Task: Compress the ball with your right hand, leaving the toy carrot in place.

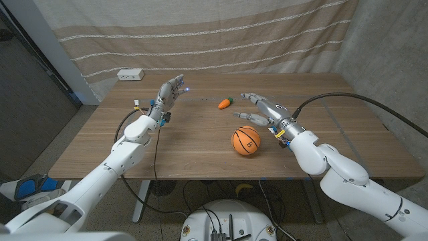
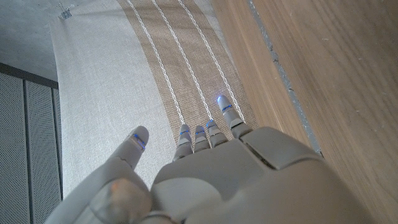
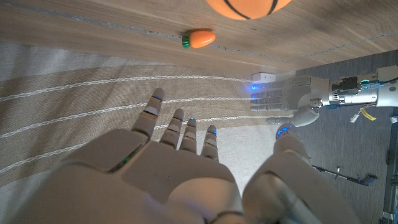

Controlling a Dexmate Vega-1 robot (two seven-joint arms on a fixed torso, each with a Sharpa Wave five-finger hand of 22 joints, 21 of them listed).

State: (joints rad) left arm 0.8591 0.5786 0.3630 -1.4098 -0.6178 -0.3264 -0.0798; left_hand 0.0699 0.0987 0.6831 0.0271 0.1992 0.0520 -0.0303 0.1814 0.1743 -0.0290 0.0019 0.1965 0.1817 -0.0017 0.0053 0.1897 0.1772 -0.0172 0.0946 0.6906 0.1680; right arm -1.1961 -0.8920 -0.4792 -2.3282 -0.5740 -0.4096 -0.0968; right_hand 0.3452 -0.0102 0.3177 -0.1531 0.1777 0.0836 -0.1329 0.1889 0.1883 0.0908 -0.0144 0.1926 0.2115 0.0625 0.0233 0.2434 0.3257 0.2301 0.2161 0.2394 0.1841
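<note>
While R hand (image 1: 266, 110) fingers (image 1: 249, 98) spread wide, ball (image 1: 246, 140) sits just below, untouched, w/ toy carrot (image 1: 225, 103) beside fingertips.

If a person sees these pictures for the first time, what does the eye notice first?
First comes the orange ball, marked like a basketball, near the table's front edge. The right hand hovers open just beside it, not touching. A small toy carrot lies farther back on the wooden table, and the left hand is raised, open, on the other side.

wooden table (image 1: 200, 144) — striped curtain (image 1: 200, 33) behind; grey wall (image 1: 394, 47) right
</note>
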